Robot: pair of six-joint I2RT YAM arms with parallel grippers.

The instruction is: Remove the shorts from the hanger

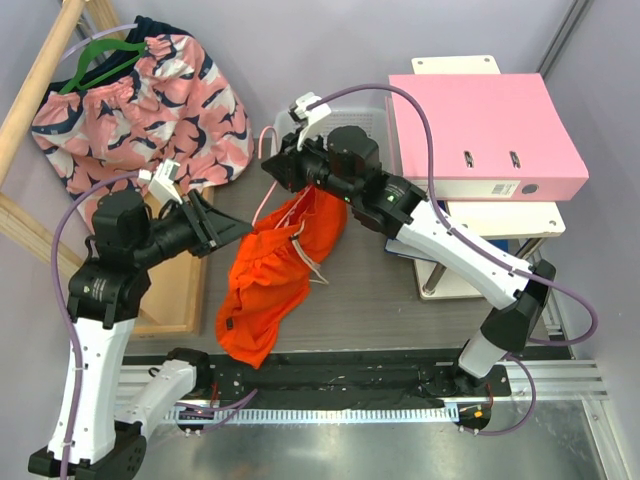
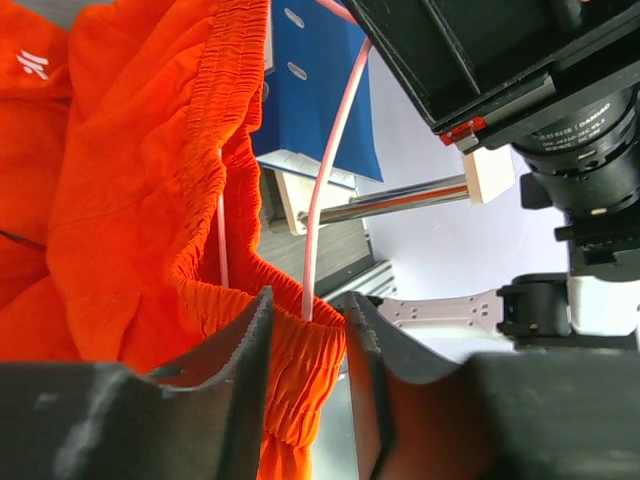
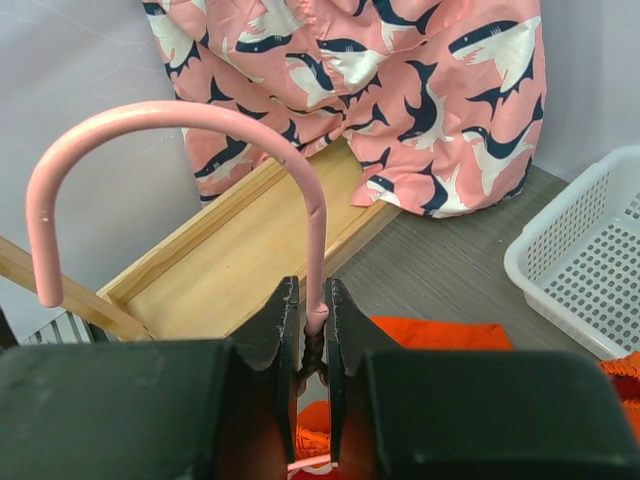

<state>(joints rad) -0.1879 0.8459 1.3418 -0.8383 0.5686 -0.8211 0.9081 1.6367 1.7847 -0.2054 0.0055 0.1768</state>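
The bright orange shorts [image 1: 270,280] hang from the pale pink wire hanger [image 1: 266,142] in the middle of the table, their lower end resting on the surface. My right gripper [image 1: 285,170] holds the hanger up. In the right wrist view it [image 3: 311,290] is shut on the twisted neck just below the hook [image 3: 180,112]. My left gripper [image 1: 245,232] reaches in from the left. In the left wrist view its jaws [image 2: 309,300] straddle the gathered waistband of the shorts [image 2: 130,180], with a gap on the right side. One wire of the hanger [image 2: 330,170] runs down into the waistband.
A pink shark-print garment [image 1: 150,100] hangs on a green hanger [image 1: 100,55] at the back left, over a wooden frame [image 1: 180,290]. A white mesh basket [image 1: 365,125] sits behind the right arm. A pink binder [image 1: 485,135] lies on a white stand at the right.
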